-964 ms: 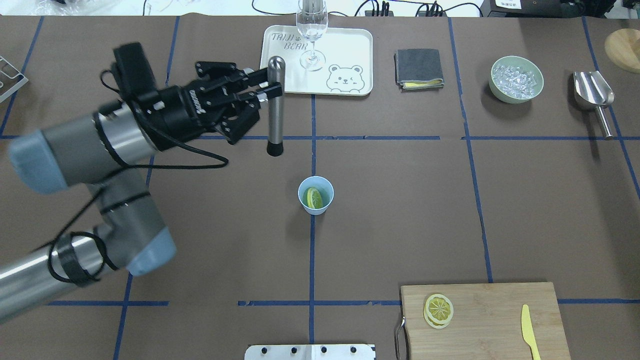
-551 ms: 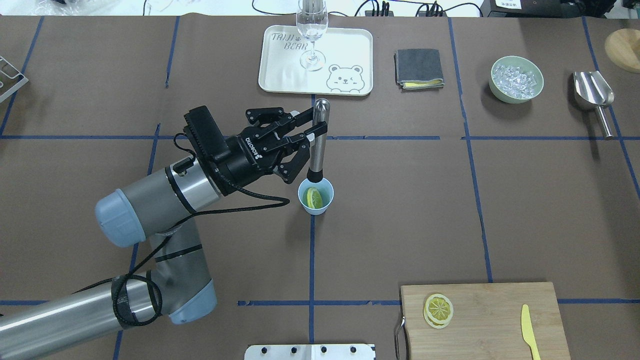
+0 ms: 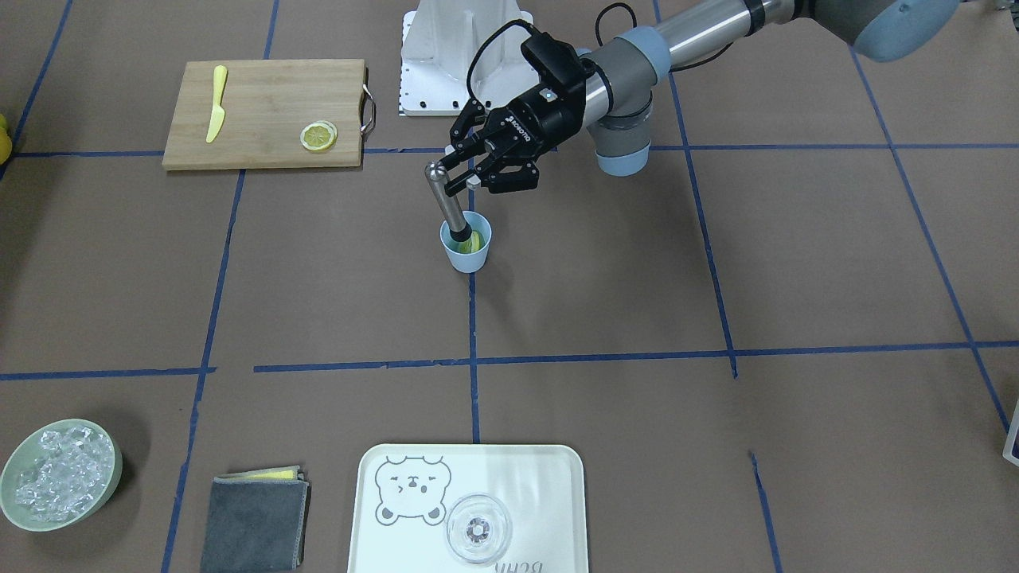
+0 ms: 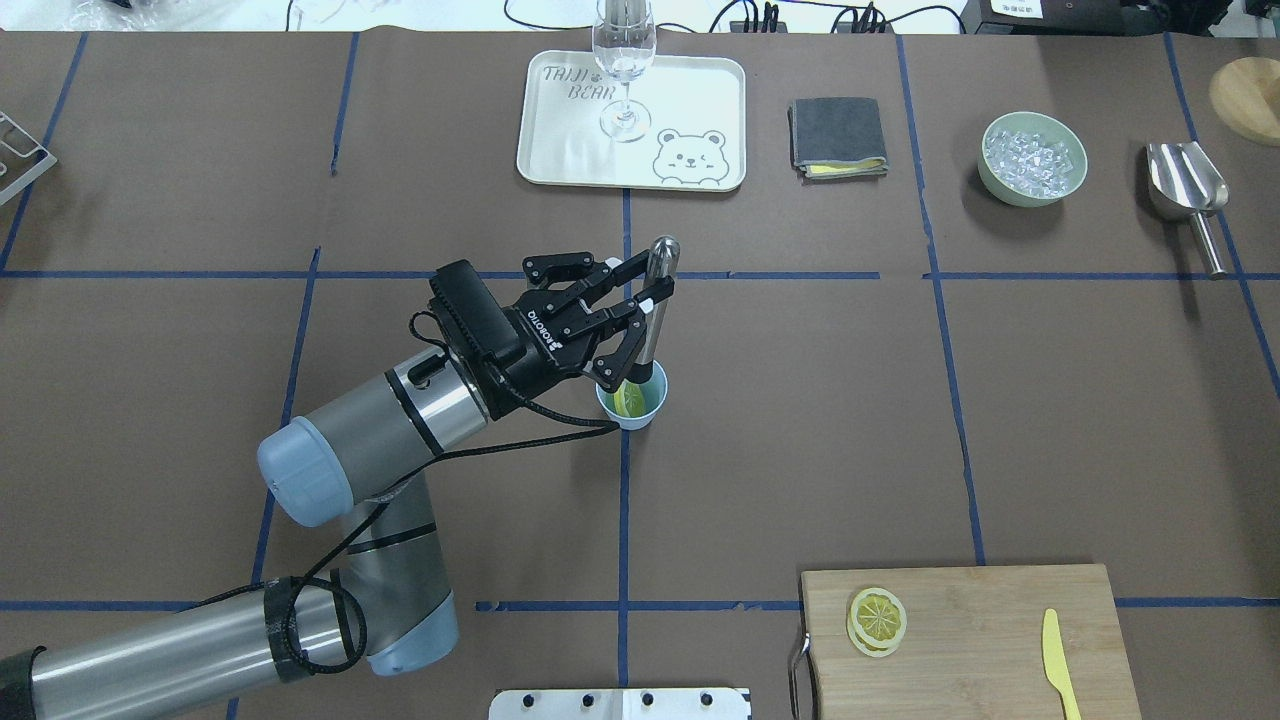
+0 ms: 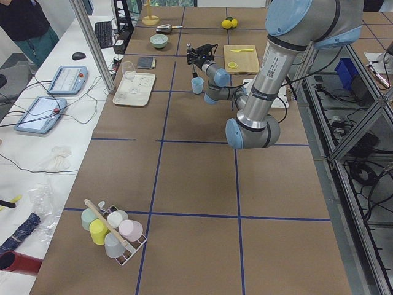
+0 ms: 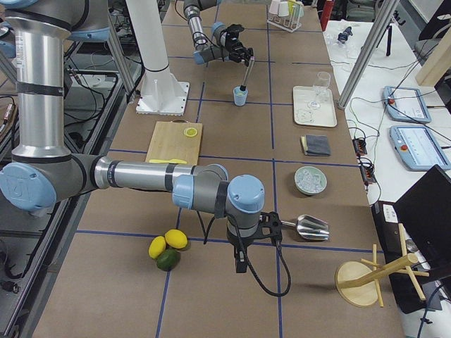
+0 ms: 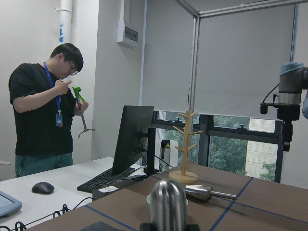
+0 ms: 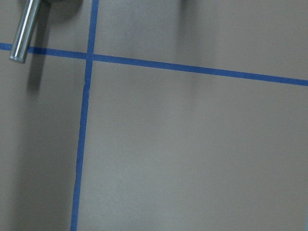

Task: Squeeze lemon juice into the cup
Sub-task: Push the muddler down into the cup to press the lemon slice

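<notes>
The light-blue cup [image 4: 652, 398] stands at mid-table, also in the front view [image 3: 466, 259]. A lemon slice [image 4: 627, 401] leans inside it. My left gripper [image 4: 650, 282] is shut on a steel muddler [image 4: 655, 300] near its top, also in the front view [image 3: 446, 199]. The muddler's black tip is just at the cup's mouth, above the slice. The muddler's rounded top shows in the left wrist view [image 7: 168, 202]. My right gripper [image 6: 239, 264] hangs near the table's far right end; I cannot tell if it is open or shut.
A cutting board [image 4: 980, 640] at the front right holds more lemon slices [image 4: 878, 620] and a yellow knife [image 4: 1058, 660]. At the back are a tray [image 4: 700, 100] with a wine glass [image 4: 623, 60], a folded cloth [image 4: 838, 137], an ice bowl [image 4: 1032, 158] and a scoop [image 4: 1188, 190].
My left arm has carried the muddler from near the tray toward me and to the right, then lowered its tip to the cup's mouth. The cup and slice have stayed put.
</notes>
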Controlling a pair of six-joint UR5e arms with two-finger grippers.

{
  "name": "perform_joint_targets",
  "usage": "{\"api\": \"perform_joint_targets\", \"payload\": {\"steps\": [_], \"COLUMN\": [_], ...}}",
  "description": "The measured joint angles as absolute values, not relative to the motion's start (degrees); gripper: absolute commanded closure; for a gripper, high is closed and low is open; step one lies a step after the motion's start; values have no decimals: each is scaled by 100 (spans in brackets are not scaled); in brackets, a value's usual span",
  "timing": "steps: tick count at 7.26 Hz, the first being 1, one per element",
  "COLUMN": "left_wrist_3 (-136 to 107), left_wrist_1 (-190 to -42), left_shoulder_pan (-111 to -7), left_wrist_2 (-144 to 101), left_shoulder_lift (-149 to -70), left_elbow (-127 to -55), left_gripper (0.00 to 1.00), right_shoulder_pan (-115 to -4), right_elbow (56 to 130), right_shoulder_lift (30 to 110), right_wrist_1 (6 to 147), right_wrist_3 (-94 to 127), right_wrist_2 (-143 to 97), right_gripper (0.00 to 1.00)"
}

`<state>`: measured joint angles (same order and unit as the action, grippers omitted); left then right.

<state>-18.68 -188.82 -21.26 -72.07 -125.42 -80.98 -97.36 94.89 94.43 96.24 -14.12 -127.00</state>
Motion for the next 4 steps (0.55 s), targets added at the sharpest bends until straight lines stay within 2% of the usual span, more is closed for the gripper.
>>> {"api": "perform_joint_targets", "payload": {"steps": [4], "left_wrist_3": [-1673], "left_wrist_1": [-18895], "left_shoulder_pan": [-1887], "left_wrist_2": [-6922], "left_shoulder_lift": [-12522], "left_elbow": [-7806], "left_gripper": [100], "right_shoulder_pan": [-9764], "right_elbow": [9444], "right_shoulder_lift": [9482], "right_wrist_1": [9624], "right_wrist_3": [-1421], "right_wrist_2": [-12700], "right_gripper": [0]}}
